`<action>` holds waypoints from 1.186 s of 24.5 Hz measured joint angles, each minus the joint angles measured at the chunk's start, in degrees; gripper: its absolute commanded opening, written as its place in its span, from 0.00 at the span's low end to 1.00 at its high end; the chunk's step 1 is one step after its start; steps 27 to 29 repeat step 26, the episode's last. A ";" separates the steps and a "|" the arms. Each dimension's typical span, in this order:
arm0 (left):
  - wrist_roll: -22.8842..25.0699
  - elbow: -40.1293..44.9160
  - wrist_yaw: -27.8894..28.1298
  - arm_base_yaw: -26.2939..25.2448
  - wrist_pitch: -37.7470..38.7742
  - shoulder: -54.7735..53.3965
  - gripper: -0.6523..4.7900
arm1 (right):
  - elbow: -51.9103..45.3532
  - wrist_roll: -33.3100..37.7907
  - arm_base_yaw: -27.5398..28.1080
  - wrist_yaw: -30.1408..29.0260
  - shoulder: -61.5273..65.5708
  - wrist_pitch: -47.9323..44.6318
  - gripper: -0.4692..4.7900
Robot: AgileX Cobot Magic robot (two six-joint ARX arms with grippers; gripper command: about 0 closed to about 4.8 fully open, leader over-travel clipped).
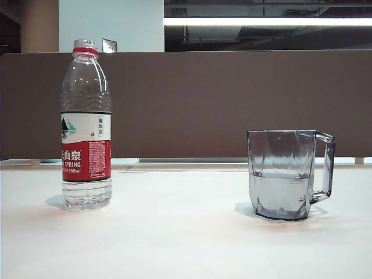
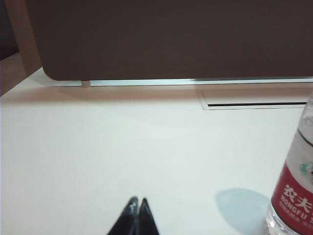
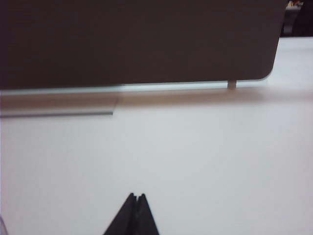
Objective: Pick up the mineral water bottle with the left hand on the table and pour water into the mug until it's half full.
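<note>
Hovering low over the table [image 2: 98,161], the left hand [image 2: 136,201] and right gripper [image 3: 137,197] point level, fingertips pressed together, empty.

Left end effector [image 2: 136,201] and right end effector [image 3: 136,197] seemingly closed.

From the right arm's own camera, the right gripper [image 3: 137,198] shows only as two black fingers [image 3: 126,218] pressed tip to tip, forming a dark wedge with no gap between them and nothing caught there. They hang low over the white surface [image 3: 195,161], which is bare and softly blurred. Beyond it a dark brown partition [image 3: 137,39] stands across the far edge, its lower corner rounded at one end and propped on a small pale foot [image 3: 232,84]. A thin bright strip runs beneath the panel, and a grey slot line [image 3: 56,115] lies in the surface near it.
</note>
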State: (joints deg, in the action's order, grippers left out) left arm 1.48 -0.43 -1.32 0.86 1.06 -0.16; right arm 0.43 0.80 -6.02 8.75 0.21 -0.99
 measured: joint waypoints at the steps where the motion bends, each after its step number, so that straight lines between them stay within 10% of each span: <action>1: 0.00 0.00 0.00 0.00 0.02 0.00 0.11 | 0.00 -0.02 -0.04 -0.02 -0.09 -1.49 0.09; 29: 0.00 0.00 0.00 0.00 0.02 0.00 0.11 | 0.00 0.00 4.35 -3.89 -0.17 2.19 0.09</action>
